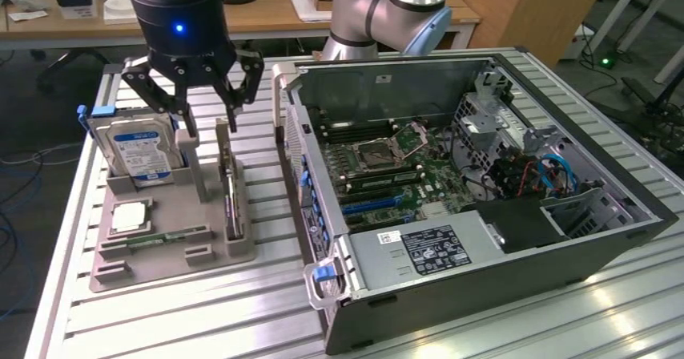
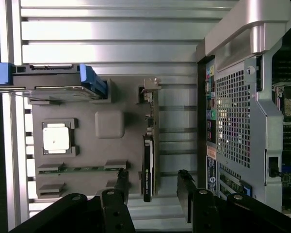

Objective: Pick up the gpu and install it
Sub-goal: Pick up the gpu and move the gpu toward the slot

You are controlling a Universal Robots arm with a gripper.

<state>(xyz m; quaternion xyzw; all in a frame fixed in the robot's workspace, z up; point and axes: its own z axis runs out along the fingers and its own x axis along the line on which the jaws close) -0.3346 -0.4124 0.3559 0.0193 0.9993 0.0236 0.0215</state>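
Observation:
The gpu (image 1: 230, 189) stands on edge in a slot of the grey holder tray (image 1: 203, 251), its silver bracket at the far end. In the wrist view the gpu (image 2: 149, 145) is seen edge-on, a thin dark card. My gripper (image 1: 205, 125) hangs open just above the card's far end. Its black fingers (image 2: 122, 183) stand on either side of the card, and the gripper (image 2: 153, 187) holds nothing. The open computer case (image 1: 556, 239) lies to the exterior view's right, with the motherboard (image 1: 401, 171) exposed inside.
On the same tray a silver hard drive (image 1: 139, 147) with a blue-white label stands upright. A square processor (image 1: 128, 215) lies flat and a narrow green memory stick (image 1: 166, 237) stands on edge. The case's perforated rear wall (image 2: 233, 121) is close beside the tray. Desks stand behind the slatted table.

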